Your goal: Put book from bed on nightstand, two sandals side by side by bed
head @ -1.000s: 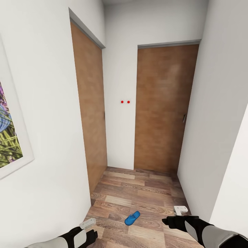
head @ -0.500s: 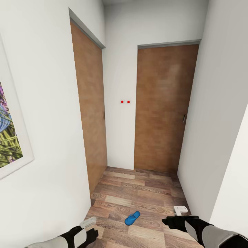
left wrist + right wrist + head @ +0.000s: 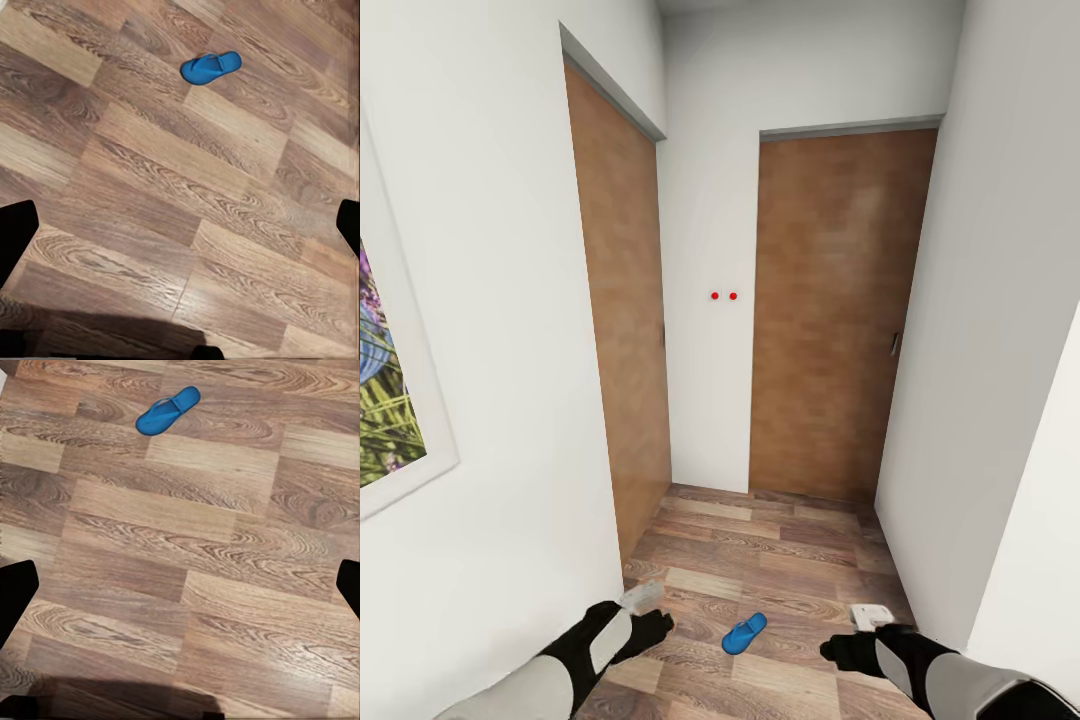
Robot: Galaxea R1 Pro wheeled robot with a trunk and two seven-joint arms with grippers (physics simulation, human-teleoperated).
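We see one sandal [image 3: 744, 633] flat on the floor [image 3: 780, 560] between both grippers; jaws spread wide, empty; it looks light, floppy; we'd pinch its edge.

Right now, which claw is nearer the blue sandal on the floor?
Left, by a modest margin. The left claw hovers just off one side of the blue sandal; the right claw hangs farther off on the opposite side. Neither touches it.
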